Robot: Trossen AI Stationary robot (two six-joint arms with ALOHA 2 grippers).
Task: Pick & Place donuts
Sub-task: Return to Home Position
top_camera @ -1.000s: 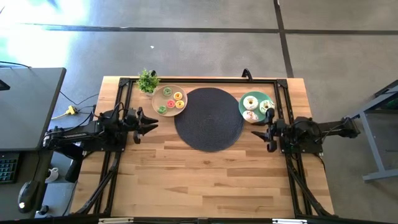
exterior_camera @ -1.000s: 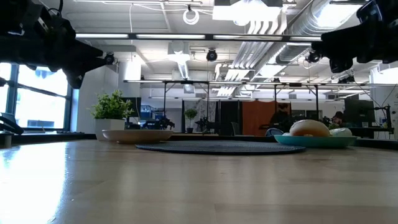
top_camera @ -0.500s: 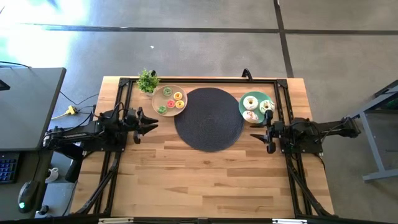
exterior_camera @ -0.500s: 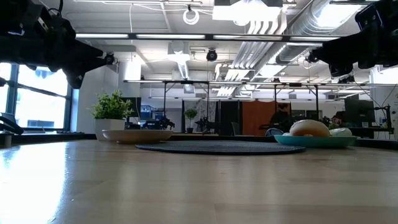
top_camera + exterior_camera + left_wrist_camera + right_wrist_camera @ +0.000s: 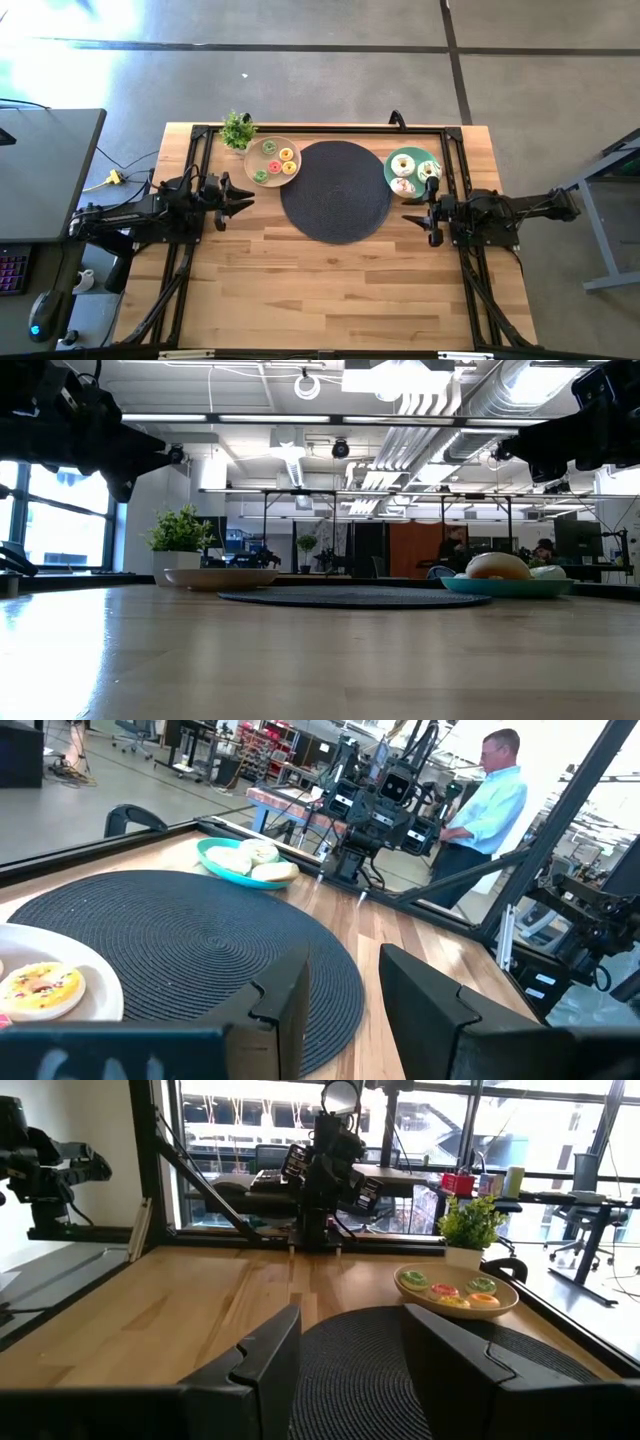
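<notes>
Wooden planks of the bench (image 5: pixel 330 290) run pale and bare in the foreground, and a round black woven mat (image 5: pixel 335 190) lies at mid-bench. The arms hang above the wood on either side of it. The left jaws are just beside the mat's left edge and the right jaws just beside its right edge, both pairs spread apart and holding nothing.

Farther back, a beige plate (image 5: pixel 248 158) sits by the mat's left rear and a green plate (image 5: pixel 389 172) by its right rear. A small potted plant (image 5: pixel 238 129) stands near the back left corner. Beyond the bench are a grey concrete floor (image 5: pixel 320 70) and an open workshop with ceiling ducts (image 5: pixel 470 400), where a person in a light blue shirt (image 5: pixel 490 795) stands.

Several small donuts (image 5: pixel 274 166), green, red and yellow, lie flat on the beige plate. Three large donuts (image 5: pixel 403 163), white, pale green and pink, crowd the green plate.

A second ago the right jaws were a little higher; they still point straight at the mat, clear of the plate. The left arm has not moved.
</notes>
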